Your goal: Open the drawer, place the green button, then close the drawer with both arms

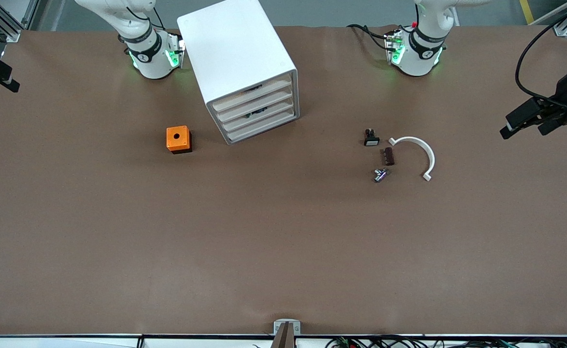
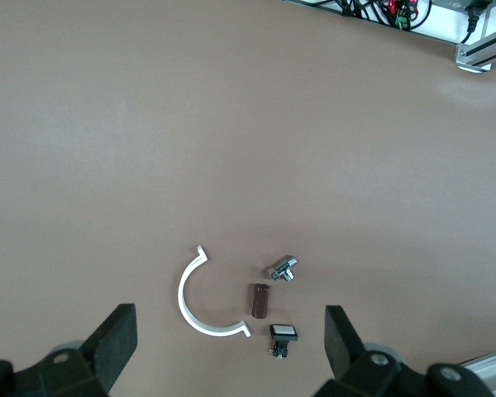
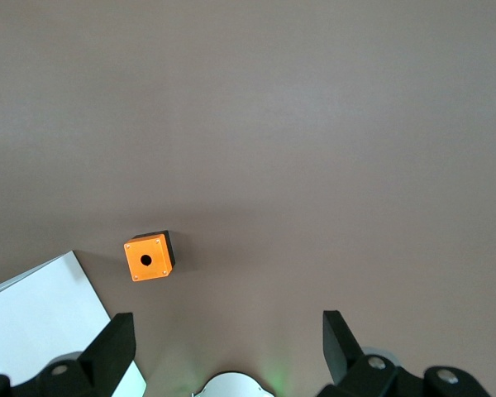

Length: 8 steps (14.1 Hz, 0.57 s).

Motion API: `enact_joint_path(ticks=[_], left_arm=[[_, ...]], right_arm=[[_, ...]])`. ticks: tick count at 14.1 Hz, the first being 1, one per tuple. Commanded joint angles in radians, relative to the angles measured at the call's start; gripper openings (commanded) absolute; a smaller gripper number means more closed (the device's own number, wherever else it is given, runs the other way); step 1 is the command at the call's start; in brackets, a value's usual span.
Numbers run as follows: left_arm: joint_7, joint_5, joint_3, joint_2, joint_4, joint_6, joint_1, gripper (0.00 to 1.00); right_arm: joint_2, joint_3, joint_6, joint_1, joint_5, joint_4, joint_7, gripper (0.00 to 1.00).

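Your left claw (image 2: pixel 227 347) hung high over the left arm's end of the counter (image 1: pixel 283 241), its fingers (image 2: pixel 109 337) spread wide and gripping nothing. Under it lay a cluster of small parts: a white curved clip (image 2: pixel 200 298), a brown block (image 2: pixel 259 300) just beside the clip, a black switch with a white rectangular cap (image 2: pixel 283 334) and a silvery fitting (image 2: pixel 282 268). None of them touched the claw, and you could not pick out a green-capped button among them. Your right claw (image 3: pixel 223 347) hovered over the right arm's end of the counter, likewise spread wide and empty. An orange box with a round hole (image 3: pixel 147 258) sat on the counter below it, and a corner of the white cabinet (image 3: pixel 33 314) stood beside that box. The drawer (image 1: pixel 260 118), third down of the cabinet's four fronts, sat pushed in level with its neighbours. It was well apart from both claws and faced the front camera at an angle toward the cluster of parts.
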Motion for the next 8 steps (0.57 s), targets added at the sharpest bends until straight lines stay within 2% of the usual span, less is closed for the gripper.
enact_joint_path(ticks=[1, 8], left_arm=[[0.018, 0.014, 0.010, 0.004, 0.018, -0.022, -0.010, 1.00], [0.070, 0.091, -0.004, -0.021, 0.024, -0.080, -0.010, 1.00]], right_arm=[[-0.016, 0.005, 0.008, -0.005, 0.015, -0.002, 0.012, 1.00], [-0.016, 0.006, 0.013, -0.003, 0.015, -0.002, 0.012, 1.00]])
